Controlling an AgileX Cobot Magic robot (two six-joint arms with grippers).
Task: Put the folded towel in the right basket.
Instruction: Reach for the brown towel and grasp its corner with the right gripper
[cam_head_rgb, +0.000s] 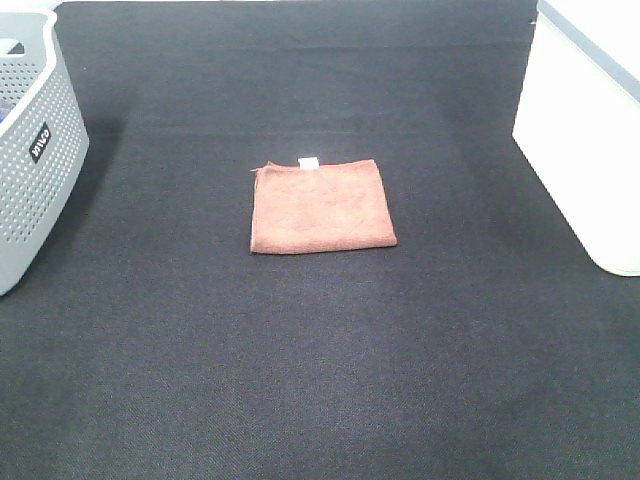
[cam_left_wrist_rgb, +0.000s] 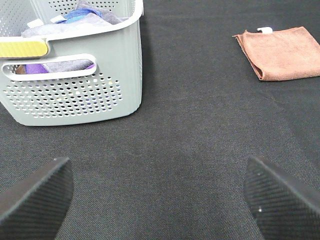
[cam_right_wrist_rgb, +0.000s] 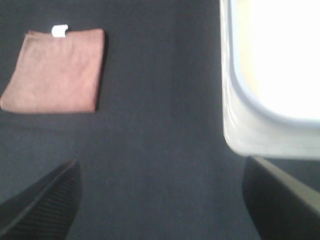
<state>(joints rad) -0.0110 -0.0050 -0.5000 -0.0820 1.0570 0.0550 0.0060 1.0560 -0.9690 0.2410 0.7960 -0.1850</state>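
Observation:
A brown folded towel (cam_head_rgb: 320, 205) with a small white tag lies flat in the middle of the black table. It also shows in the left wrist view (cam_left_wrist_rgb: 282, 52) and in the right wrist view (cam_right_wrist_rgb: 55, 70). The white right basket (cam_head_rgb: 590, 140) stands at the right edge; its rim shows in the right wrist view (cam_right_wrist_rgb: 235, 120). My left gripper (cam_left_wrist_rgb: 157, 200) is open and empty, well short of the towel. My right gripper (cam_right_wrist_rgb: 160, 200) is open and empty, above bare table between towel and basket. Neither arm shows in the exterior high view.
A grey perforated basket (cam_head_rgb: 30, 150) stands at the left edge; in the left wrist view (cam_left_wrist_rgb: 75, 85) it holds several pieces of cloth. The black table cloth (cam_head_rgb: 320, 380) covers the whole surface.

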